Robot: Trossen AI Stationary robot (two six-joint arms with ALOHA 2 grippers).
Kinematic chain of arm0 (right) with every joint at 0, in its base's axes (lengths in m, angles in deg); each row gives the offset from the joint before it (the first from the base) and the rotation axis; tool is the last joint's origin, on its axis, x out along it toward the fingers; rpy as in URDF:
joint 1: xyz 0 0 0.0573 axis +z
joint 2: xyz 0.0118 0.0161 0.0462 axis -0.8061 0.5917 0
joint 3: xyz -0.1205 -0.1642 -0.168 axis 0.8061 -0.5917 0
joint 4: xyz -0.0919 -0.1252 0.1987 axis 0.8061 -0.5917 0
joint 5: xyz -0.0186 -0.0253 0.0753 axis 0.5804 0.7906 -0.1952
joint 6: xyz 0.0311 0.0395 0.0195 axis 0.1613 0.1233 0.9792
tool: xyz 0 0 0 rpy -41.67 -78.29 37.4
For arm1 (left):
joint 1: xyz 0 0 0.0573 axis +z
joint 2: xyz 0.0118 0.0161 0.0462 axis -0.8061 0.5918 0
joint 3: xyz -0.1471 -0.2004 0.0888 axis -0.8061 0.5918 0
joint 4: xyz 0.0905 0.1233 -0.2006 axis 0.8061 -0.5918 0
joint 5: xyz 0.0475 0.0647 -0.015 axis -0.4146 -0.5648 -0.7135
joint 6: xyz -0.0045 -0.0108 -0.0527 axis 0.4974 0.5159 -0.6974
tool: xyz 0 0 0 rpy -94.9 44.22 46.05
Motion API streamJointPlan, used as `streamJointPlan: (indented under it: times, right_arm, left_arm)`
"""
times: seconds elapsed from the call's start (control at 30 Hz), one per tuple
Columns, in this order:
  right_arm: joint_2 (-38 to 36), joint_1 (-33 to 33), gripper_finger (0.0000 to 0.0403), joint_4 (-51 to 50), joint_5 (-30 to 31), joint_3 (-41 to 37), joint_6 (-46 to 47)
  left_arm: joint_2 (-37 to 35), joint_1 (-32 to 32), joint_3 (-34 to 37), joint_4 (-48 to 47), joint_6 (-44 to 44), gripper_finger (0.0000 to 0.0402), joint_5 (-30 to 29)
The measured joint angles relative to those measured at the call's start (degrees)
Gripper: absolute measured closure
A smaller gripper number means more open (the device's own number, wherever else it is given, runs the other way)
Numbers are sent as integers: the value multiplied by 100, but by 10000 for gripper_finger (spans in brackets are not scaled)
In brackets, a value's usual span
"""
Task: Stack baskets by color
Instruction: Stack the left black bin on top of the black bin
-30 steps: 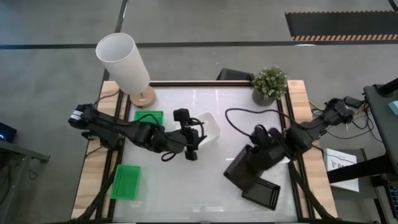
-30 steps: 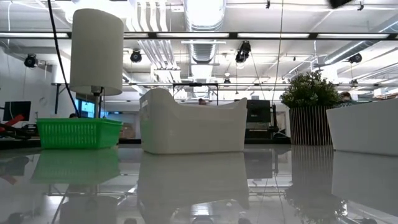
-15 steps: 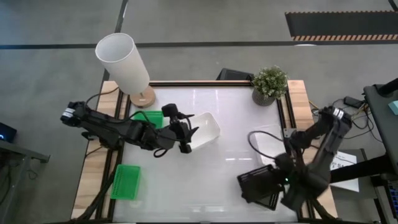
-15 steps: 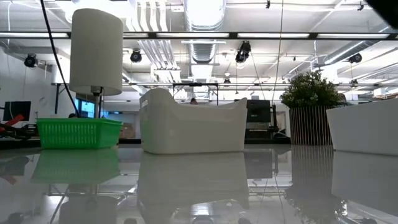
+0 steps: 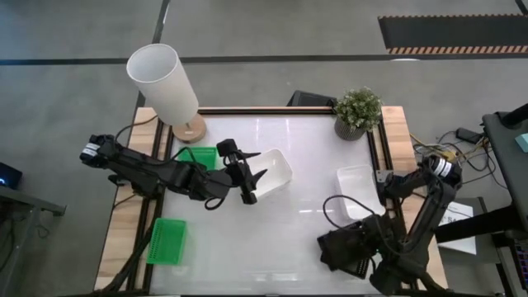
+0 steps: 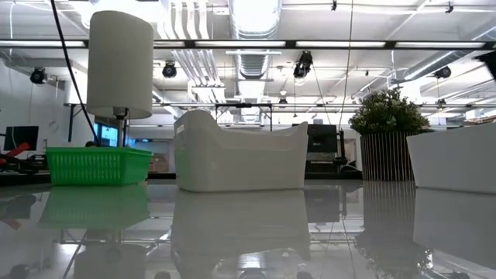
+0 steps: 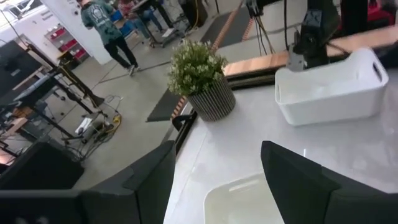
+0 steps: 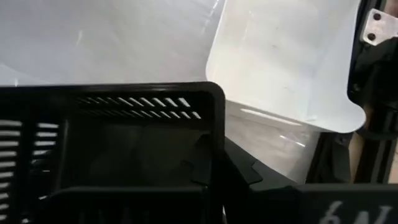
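Note:
My right gripper is shut on a black mesh basket over another black basket near the table's near right corner; whether they touch, I cannot tell. My left gripper stands open at the left end of a white basket that sits flat mid-table, and touches nothing. A second white basket sits at the right edge. One green basket shows behind the left arm, another at the near left. My right gripper holds the black basket by a side wall near a corner of its rim. The fingers come from above, slanting down. The dark fingers and the dark wall run together, so the kind of hold cannot be told.
A tall white lampshade on a wooden foot stands at the far left corner, and a potted plant at the far right. The right arm's own cable loops in the air over the table. Bare white tabletop lies in the near middle.
My right gripper has swung toward the table's near edge and down, turning as it went, and has carried the black basket from mid-right over the other black basket. That uncovered the right white basket. My left gripper, still open, has drawn back a little toward the left.

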Motion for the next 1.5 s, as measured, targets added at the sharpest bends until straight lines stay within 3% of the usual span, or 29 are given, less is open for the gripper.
streamJointPlan:
  times: [0.17, 0.5, 0.83, 1.0, 1.17, 1.23, 1.37, 1.5]
  right_arm:
    - [-15, 2, 368, 11, -207, 11, 1]
    - [-46, 0, 275, 98, -1008, 311, -353]
    - [-46, 0, 242, 180, -1301, 1113, -903]
    - [-49, -1, 254, 173, -1490, 1391, -1217]
    - [-53, 15, 302, 72, -1814, 1436, -1626]
    - [-53, 15, 331, -50, -1600, 1419, -1633]
    - [-53, 9, 385, -4, -571, 1394, -1770]
    - [-53, -34, 393, -25, -83, 1328, -1847]
  left_arm:
    - [0, -33, 9, 146, -4, 180, 160]
    - [164, -143, 801, 1541, 2, 180, 2061]
    - [286, -447, 1219, 2261, 17, 180, 2192]
    - [299, -561, 1308, 2443, 5, 180, 2199]
    - [299, -665, 1447, 2687, 14, 180, 2206]
    - [299, -688, 1514, 2872, 44, 180, 2212]
    - [299, -693, 1565, 2890, 45, 180, 2212]
    - [299, -690, 1565, 2916, 45, 180, 2212]
